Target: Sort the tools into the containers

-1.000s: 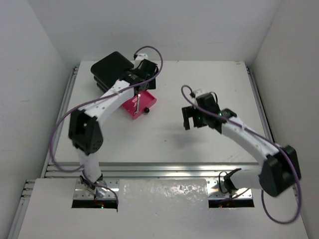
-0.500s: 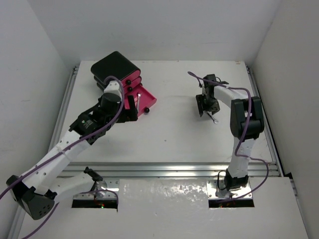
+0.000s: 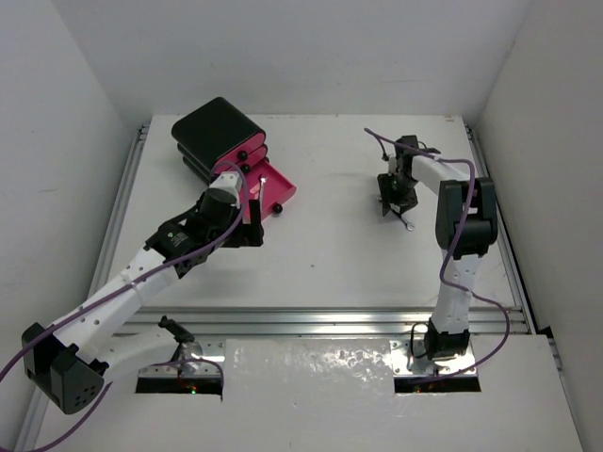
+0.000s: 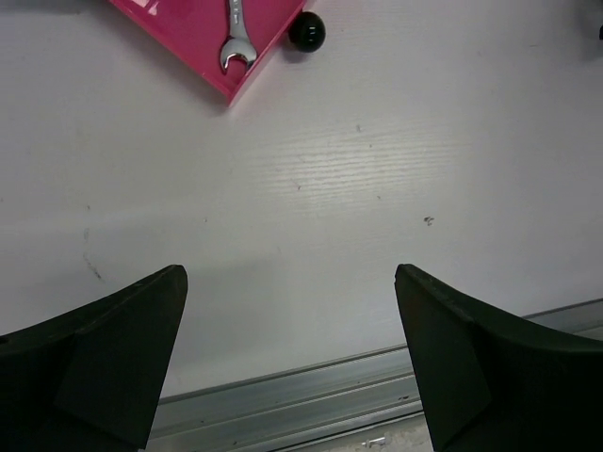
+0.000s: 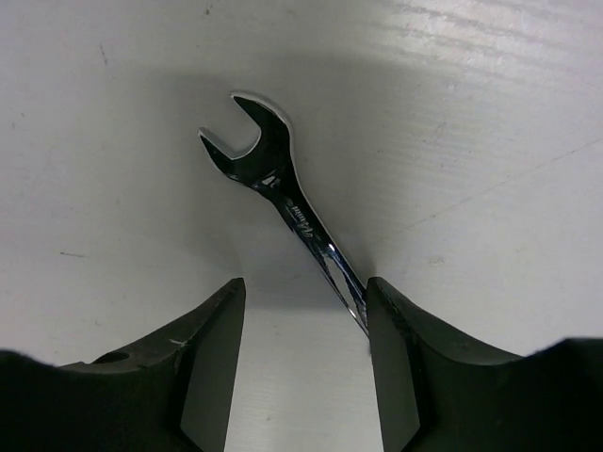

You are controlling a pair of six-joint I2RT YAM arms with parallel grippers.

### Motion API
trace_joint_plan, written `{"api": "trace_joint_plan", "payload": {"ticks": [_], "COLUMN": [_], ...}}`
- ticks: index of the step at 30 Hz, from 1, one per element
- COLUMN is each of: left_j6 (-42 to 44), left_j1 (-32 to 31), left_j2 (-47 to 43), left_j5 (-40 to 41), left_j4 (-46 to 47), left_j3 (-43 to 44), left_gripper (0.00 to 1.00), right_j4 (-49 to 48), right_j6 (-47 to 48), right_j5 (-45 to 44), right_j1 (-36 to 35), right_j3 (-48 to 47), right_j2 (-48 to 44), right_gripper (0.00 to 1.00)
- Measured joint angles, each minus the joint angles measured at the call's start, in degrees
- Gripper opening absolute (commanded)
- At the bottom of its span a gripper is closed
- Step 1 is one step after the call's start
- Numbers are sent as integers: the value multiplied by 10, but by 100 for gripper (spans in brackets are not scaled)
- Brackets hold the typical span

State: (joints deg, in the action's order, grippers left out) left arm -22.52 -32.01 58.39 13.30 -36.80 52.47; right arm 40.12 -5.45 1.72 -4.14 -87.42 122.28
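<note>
Wrench (image 5: pixel 283 202) lies flat on the table (image 5: pixel 471 141) between the right gripper's (image 5: pixel 303 311) parted, unclamped fingers (image 5: pixel 203 358). Its shaft slants, open end pointing away up-left, and its near end is hidden behind one finger. The left gripper (image 4: pixel 290 282) gapes empty near the pink drawer (image 4: pixel 188 38), which holds a second wrench (image 4: pixel 234 38).

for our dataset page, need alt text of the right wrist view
A thin silver wrench lies on the white table, open end away from the camera, its shaft running between the parted black jaws of the right gripper.

White tabletop (image 3: pixel 320 254), faint scuffs; white walls (image 3: pixel 283 56) on three sides; aluminium rail (image 3: pixel 311 320) along near edge.
</note>
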Motion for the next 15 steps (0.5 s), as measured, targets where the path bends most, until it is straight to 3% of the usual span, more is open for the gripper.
{"api": "trace_joint_plan", "payload": {"ticks": [4,15], "left_j6": [1,2], "left_j1": [0,0], "left_j2": [0,0], "left_j5": [-7,-16], "left_j4": [10,17], "left_j3": [0,-1], "left_gripper": [90,91], "right_j4": [7,30], "right_j6": [3,2], "right_j5": [1,27], "right_j1": [3,3], "right_j3": [-13,-23], "right_j2": [10,12], "right_gripper": [44,50]}}
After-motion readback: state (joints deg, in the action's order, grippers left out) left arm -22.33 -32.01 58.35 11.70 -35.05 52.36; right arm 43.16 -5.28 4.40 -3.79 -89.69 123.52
